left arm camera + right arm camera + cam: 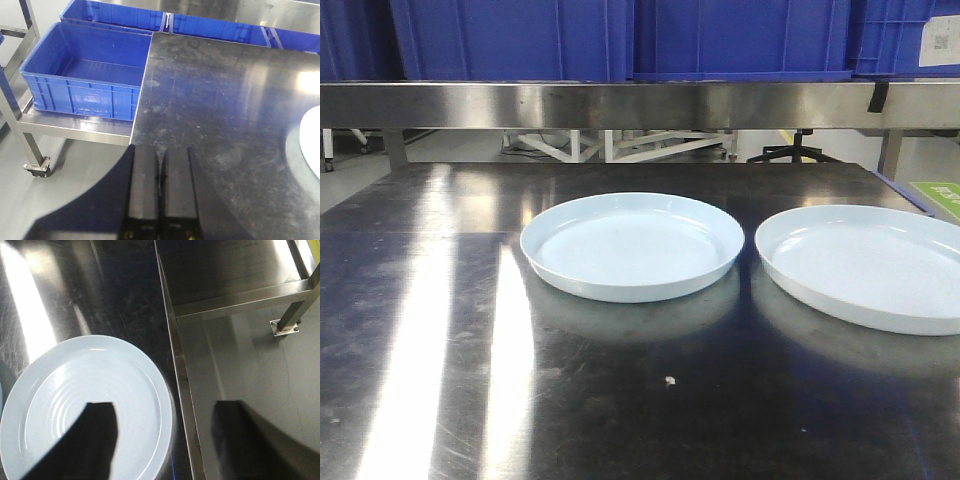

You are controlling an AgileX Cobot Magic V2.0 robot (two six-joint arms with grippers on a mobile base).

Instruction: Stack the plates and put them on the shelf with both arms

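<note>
Two pale blue plates lie side by side on the dark steel table (440, 330): one in the middle (632, 245), one at the right edge (865, 265). My left gripper (161, 150) is shut and empty over the table's left front edge; a sliver of a plate (307, 145) shows at that view's right border. My right gripper (162, 410) is open wide above the right plate (87, 400); one finger (95, 440) hangs over the plate, the other (235, 440) past the table's right edge. Neither gripper shows in the front view.
A steel shelf beam (640, 105) spans above the table's back, with blue bins (520, 35) on it. More blue bins (85, 75) stand on a wheeled rack left of the table. A steel frame leg (292, 315) stands on the floor at right.
</note>
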